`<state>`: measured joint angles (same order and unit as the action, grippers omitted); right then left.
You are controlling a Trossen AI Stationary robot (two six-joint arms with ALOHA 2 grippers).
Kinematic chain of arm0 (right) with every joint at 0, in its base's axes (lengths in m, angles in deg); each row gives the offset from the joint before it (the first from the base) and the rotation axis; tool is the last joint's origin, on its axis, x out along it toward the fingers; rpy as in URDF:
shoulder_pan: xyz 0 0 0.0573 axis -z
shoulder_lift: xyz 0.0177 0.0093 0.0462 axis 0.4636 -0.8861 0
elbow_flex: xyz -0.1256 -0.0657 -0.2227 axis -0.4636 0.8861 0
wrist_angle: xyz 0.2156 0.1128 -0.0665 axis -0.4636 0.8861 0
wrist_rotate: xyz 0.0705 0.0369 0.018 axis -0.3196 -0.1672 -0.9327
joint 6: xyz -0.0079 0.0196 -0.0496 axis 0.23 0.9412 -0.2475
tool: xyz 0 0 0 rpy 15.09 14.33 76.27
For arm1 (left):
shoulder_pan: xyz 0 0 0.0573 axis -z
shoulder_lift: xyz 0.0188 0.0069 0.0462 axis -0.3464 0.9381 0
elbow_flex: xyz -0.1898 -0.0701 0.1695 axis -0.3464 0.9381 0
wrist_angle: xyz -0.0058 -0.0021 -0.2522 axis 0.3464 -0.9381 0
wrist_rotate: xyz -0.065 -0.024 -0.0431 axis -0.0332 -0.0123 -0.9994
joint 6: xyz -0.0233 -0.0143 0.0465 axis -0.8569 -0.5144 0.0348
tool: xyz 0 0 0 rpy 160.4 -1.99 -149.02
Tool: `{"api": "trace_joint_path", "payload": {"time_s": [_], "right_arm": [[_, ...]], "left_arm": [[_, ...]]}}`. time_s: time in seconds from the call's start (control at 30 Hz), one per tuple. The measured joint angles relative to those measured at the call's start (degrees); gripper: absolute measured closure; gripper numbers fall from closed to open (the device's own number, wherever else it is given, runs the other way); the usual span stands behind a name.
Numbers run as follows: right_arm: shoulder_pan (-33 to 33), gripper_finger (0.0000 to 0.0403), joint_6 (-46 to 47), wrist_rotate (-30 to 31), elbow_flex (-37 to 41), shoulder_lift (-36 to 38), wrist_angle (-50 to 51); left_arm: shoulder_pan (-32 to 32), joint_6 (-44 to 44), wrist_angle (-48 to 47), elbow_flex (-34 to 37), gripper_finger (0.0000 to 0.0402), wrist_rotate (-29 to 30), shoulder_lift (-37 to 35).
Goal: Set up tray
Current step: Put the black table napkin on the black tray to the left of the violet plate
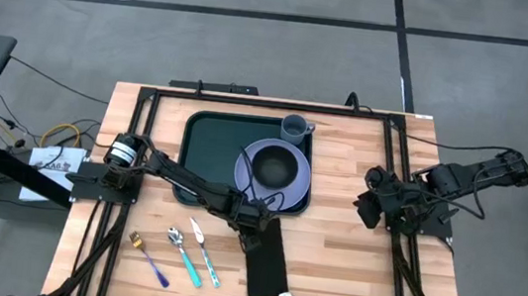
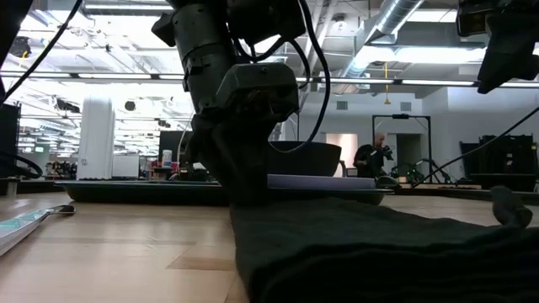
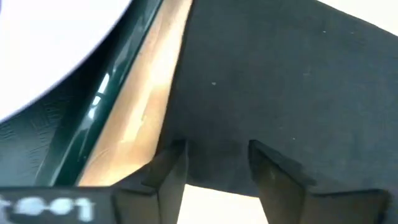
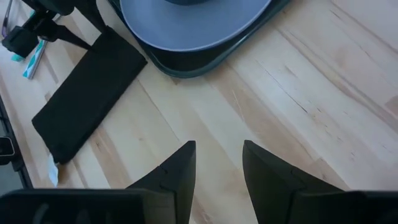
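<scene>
Two tools, left tool point(image 1: 253, 225) seemingly touching soft black napkin point(image 1: 267, 260), glossy green tray point(image 1: 205, 141)

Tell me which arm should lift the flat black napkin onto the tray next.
Left. Its hand is already at the end of the flat black rectangular napkin nearest the dark green plastic tray, fingers open over the cloth. The right hand is open too, but waits over bare wood at the table's right side.

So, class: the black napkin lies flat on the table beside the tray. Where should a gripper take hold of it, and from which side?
Grip the napkin at its short end nearest the tray, coming down from above. It is thin cloth lying flat, so only an edge can be pinched. The left gripper already sits at that end, fingers astride the edge.
</scene>
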<state>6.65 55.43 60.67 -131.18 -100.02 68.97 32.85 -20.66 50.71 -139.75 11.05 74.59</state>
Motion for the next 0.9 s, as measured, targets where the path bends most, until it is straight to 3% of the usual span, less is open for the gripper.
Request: {"api": "trace_joint_path", "payload": {"time_s": [0.27, 0.9], "right_arm": [[0.00, 0.0281, -1.38, 0.03, 0.00, 0.00, 0.09], [0.20, 0.0281, -3.85, 0.24, -0.04, 0.00, 0.13]], "left_arm": [[0.09, -3.44, 1.30, -0.22, 0.0389, -5.07, 1.95], [0.50, -7.68, 3.59, -0.04, 0.0401, -5.64, 2.45]]}}
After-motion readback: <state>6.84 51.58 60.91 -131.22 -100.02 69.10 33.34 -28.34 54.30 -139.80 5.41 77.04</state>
